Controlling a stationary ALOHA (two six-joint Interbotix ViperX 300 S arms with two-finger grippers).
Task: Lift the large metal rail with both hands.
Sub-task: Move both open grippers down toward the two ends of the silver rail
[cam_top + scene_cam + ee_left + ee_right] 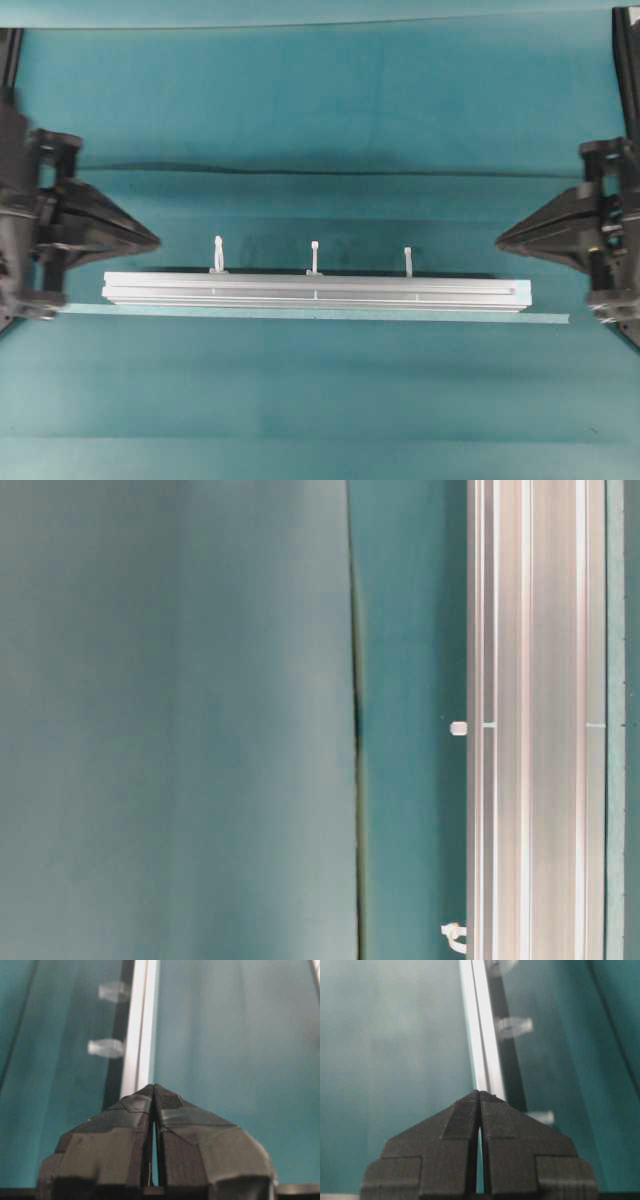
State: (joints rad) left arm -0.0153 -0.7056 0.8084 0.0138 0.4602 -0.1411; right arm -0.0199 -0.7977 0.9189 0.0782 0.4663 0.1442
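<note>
The large metal rail [315, 292] lies flat across the middle of the teal table, silver with lengthwise grooves and three white upright tabs along its far edge. It also runs down the right of the table-level view as the rail [535, 720], and away from each wrist camera as the rail [141, 1025] and the rail [482, 1035]. My left gripper [157, 240] is shut, tips together, a little off the rail's left end and slightly behind it. My right gripper [498, 241] is shut too, just beyond the right end. Neither holds anything. Both show closed fingertips [145, 1097] and fingertips [470, 1100].
A thin pale flat strip [540, 318] lies along the rail's near side and sticks out past both ends. A seam in the teal cloth [320, 172] runs across the table behind the rail. The black arm housings [25, 220] stand at both side edges.
</note>
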